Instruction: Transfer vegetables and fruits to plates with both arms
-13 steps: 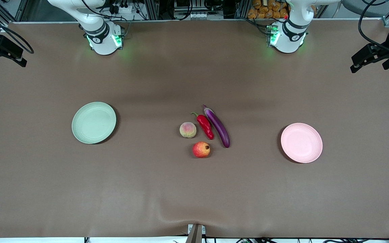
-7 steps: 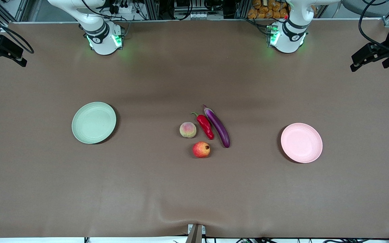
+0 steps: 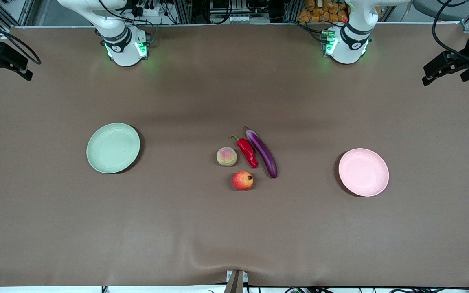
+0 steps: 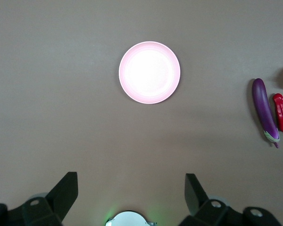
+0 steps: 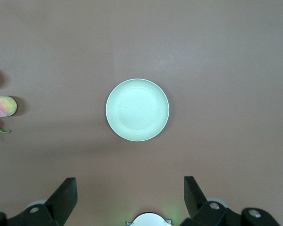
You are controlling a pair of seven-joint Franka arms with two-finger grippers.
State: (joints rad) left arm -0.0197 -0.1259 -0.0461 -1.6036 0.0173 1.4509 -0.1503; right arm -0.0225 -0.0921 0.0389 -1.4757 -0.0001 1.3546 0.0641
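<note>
Four pieces of produce cluster mid-tabletop: eggplant (image 3: 262, 151) just beside chili pepper (image 3: 247, 151), peach (image 3: 226, 156) next to the chili toward the right arm's end, pomegranate (image 3: 243, 180) nearest the front camera. Wide bare brown cloth separates them from the green plate (image 3: 113, 147) and pink plate (image 3: 363, 172), both empty, and the tabletop (image 3: 234, 236) edges. Left gripper (image 4: 131, 200) hangs high over the pink plate, jaws spread, released; right gripper (image 5: 130, 200) likewise over the green plate. No readable writing.
</note>
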